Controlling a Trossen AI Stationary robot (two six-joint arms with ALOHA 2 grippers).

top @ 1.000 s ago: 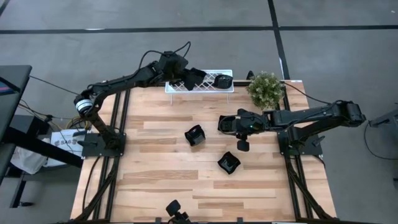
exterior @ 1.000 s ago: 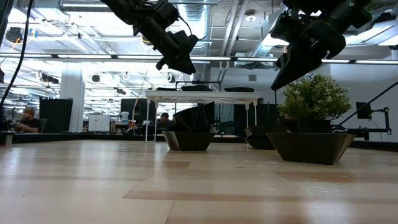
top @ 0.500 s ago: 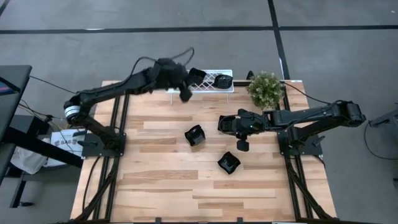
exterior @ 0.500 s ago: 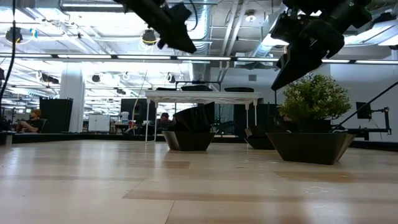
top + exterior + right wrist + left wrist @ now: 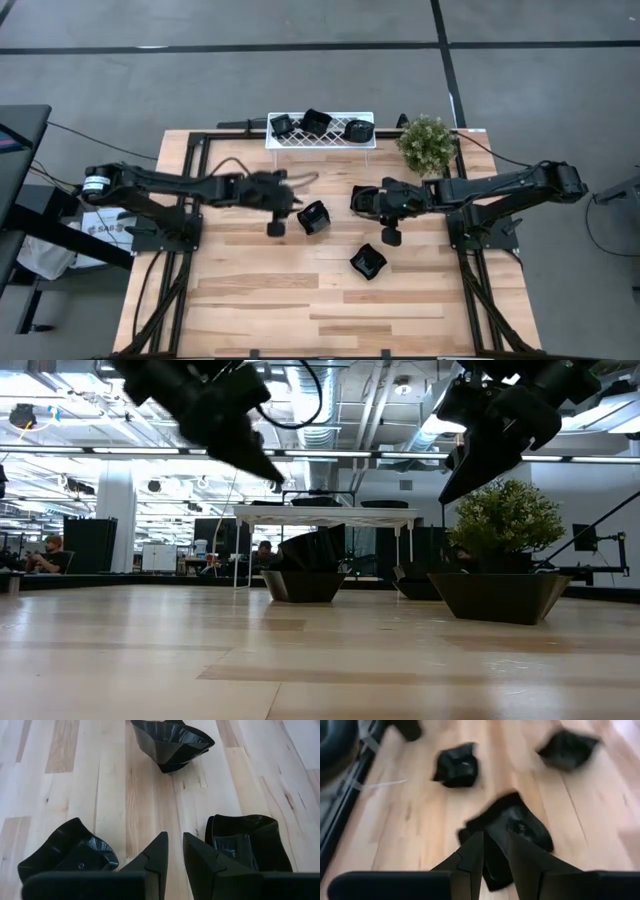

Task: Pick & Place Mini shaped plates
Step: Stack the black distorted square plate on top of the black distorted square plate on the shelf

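Black dishes were split between the white lattice rack and the bare wood of the table. We counted three mini shaped plates sitting on the rack: one at its left end, one at the middle and one at its right end. That much of the job looked done to us.

Three more plates lay on the table, all on the near side of the rack: a central one, one under the right arm's wrist and one farthest from the rack. These we judged as left to carry over.

The left gripper hung well above the table just beside the central plate, well away from the rack. In the left wrist view its fingers stood close together with a narrow gap, empty, with that plate just beyond the tips.

The right gripper hovered between the other two table plates, on the rack's near side and beside the potted plant. Its fingers also kept a slim gap and pinched nothing, with a plate on either side of them.
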